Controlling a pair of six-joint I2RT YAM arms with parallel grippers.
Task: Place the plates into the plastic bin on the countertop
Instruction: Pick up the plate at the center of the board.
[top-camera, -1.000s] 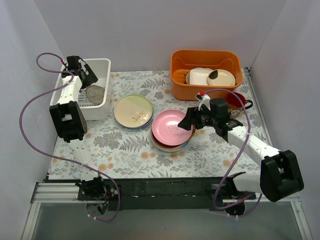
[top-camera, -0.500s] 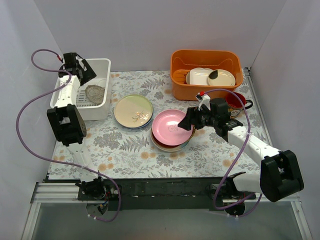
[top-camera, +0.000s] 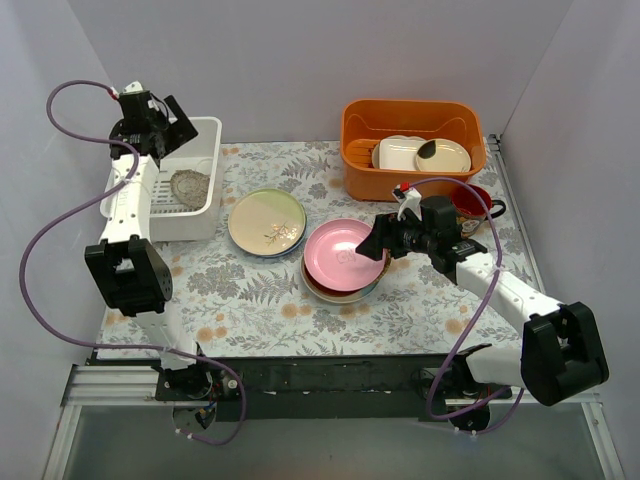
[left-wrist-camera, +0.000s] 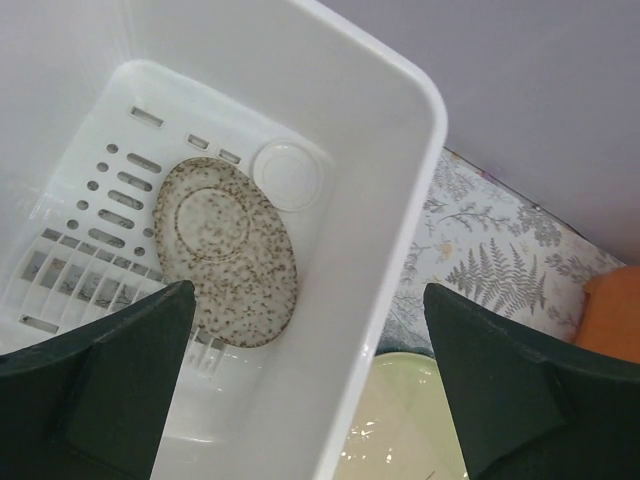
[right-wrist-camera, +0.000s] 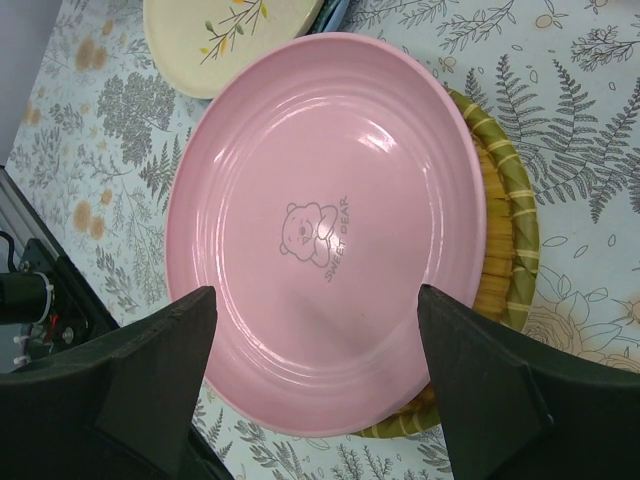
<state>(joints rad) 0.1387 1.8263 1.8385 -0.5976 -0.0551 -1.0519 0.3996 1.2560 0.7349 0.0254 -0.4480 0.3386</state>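
Observation:
A speckled silvery-white plate (top-camera: 189, 185) (left-wrist-camera: 226, 250) lies tilted inside the white plastic bin (top-camera: 205, 215) (left-wrist-camera: 400, 200). My left gripper (top-camera: 160, 122) (left-wrist-camera: 305, 390) is open and empty, raised above the bin's far end. The pink plate (top-camera: 343, 254) (right-wrist-camera: 325, 235) tops a stack with the yellow woven-look plate (right-wrist-camera: 500, 250) under it. My right gripper (top-camera: 375, 242) (right-wrist-camera: 320, 385) is open, hovering over the pink plate's right side. The cream-green leaf-sprig plate (top-camera: 266, 221) (right-wrist-camera: 230, 35) (left-wrist-camera: 410, 430) lies on a blue one between bin and stack.
An orange tub (top-camera: 412, 145) with cream rectangular dishes (top-camera: 420, 154) stands at the back right. A red mug (top-camera: 472, 203) sits behind my right arm. Purple cables loop from both arms. White walls close in the countertop (top-camera: 250, 300).
My left gripper has risen and moved a little toward the back, still over the bin's far end, leaving the speckled plate there. My right arm has not moved.

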